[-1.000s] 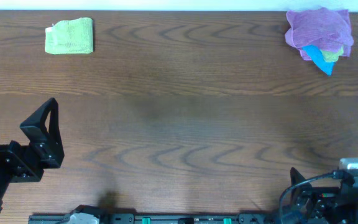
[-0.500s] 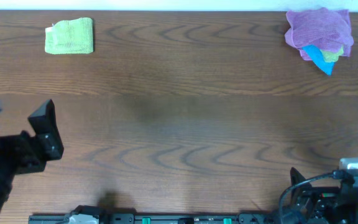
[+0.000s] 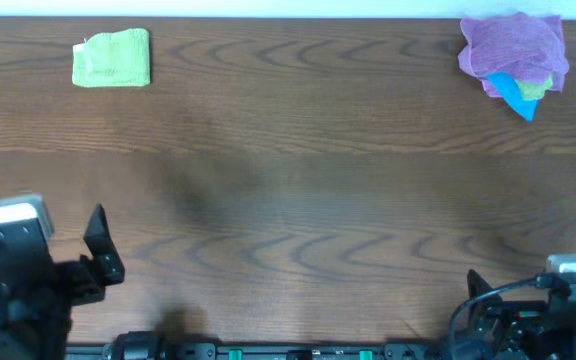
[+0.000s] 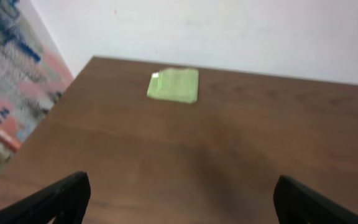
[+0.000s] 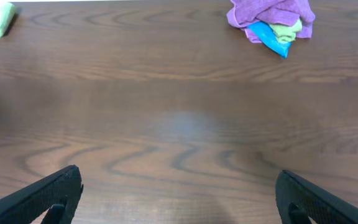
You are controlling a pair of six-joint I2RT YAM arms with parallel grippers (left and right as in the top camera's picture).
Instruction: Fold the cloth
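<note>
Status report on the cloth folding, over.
Left claw open, right claw open, both empty. Green cloth looks folded, far left corner. Nothing in the way.

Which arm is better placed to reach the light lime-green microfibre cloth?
Left. The cloth lies in the far left corner, ahead of the left tool; the right tool is across the table.

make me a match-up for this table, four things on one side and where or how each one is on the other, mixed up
1 green cloth
2 purple cloth
3 blue cloth
4 left gripper

a bunched up, far right corner
b open, near left edge
c folded, far left corner
d poking out under the purple one

Pairs: 1-c, 2-a, 3-d, 4-b
</note>
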